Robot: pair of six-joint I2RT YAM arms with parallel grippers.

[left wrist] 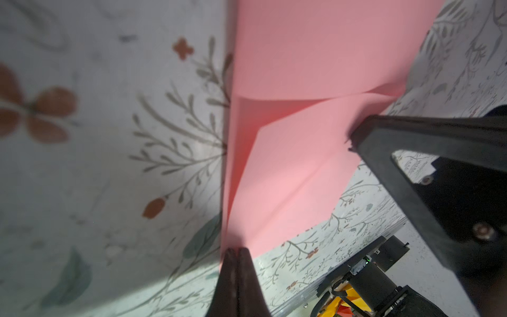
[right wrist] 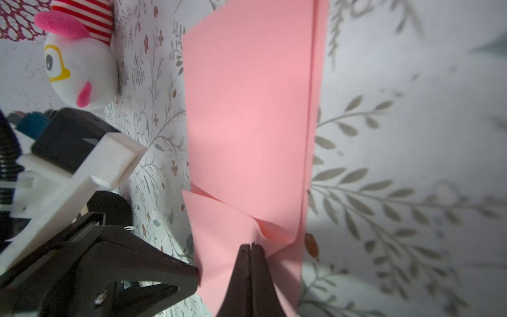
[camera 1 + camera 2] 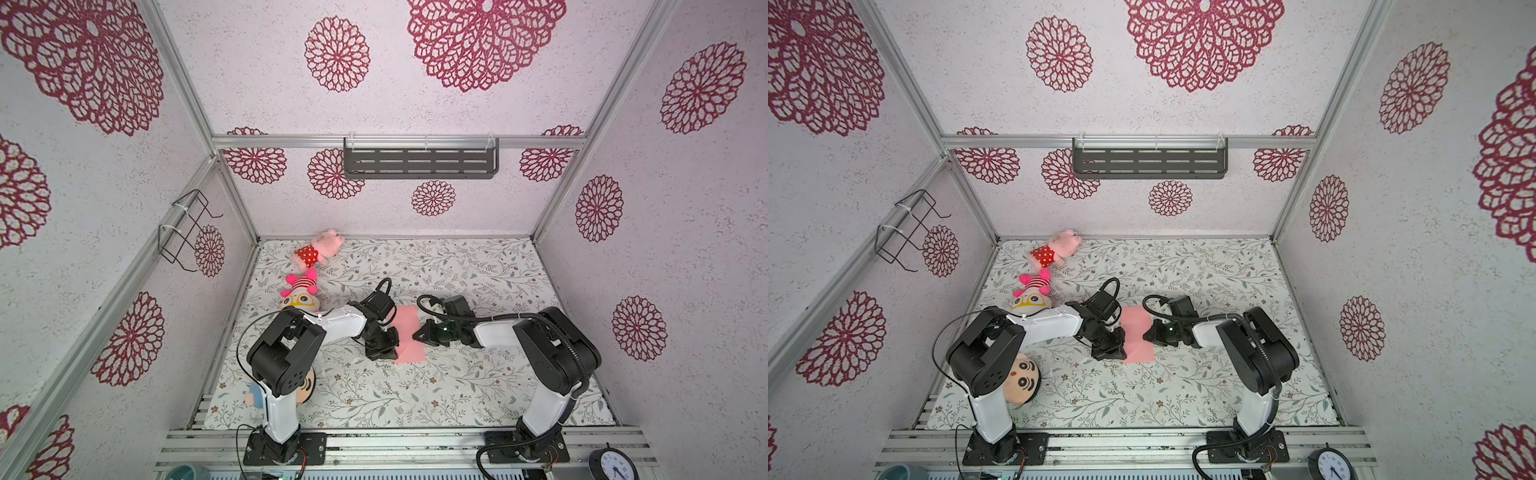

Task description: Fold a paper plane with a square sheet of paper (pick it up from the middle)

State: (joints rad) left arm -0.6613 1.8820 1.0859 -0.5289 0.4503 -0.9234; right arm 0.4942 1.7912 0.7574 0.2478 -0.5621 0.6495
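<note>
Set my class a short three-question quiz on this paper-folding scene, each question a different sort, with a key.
1. True or false: the pink paper lies between the left gripper and the right gripper.
2. How many plush toys lie along the left side of the floral mat? A) one B) three C) seven
3. Fill in: in both wrist views, each gripper's jaws are ____.

Key: 1 true; 2 B; 3 shut.

Pink paper [image 3: 409, 334], apparently folded double, mid-mat, creased
</note>
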